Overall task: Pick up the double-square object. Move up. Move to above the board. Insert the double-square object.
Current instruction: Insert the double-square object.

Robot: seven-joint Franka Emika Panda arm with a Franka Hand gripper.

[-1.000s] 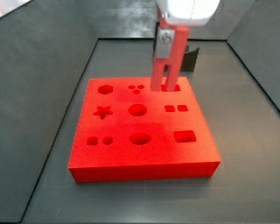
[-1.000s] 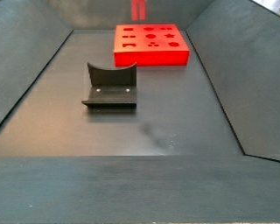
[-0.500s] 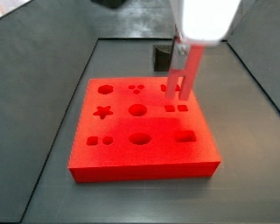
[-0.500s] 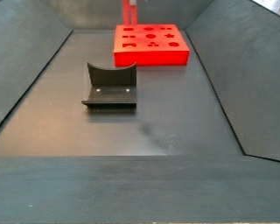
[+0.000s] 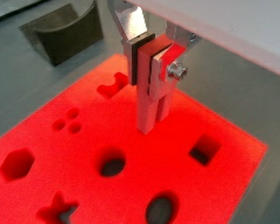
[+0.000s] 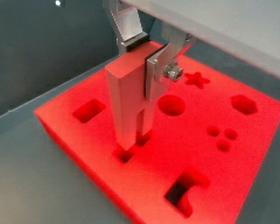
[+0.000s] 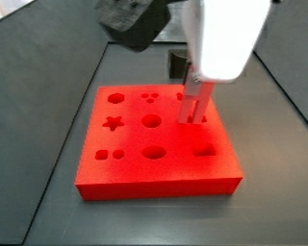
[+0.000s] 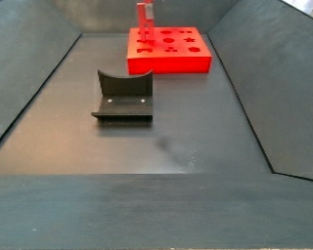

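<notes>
The block [image 6: 129, 101] stands upright over the board [image 6: 95, 140], pinched at its upper end between the claw's [image 6: 146, 63] silver fingers [image 6: 166, 59]. In both wrist views its lower end is right at the board's top, at a small square recess near one edge; whether it has gone in at all I cannot tell. In a side view the block [image 7: 192, 102] reaches down to the board [image 7: 150, 168] on the side with the square holes.

The board lies flat on the dark grey bench [image 8: 172, 146], near its far end in a side view, with sloped dark walls [image 8: 22, 68] rising on both sides. Well apart from the board [image 8: 186, 61], the dark fixture [image 8: 122, 96] stands on the bench floor.
</notes>
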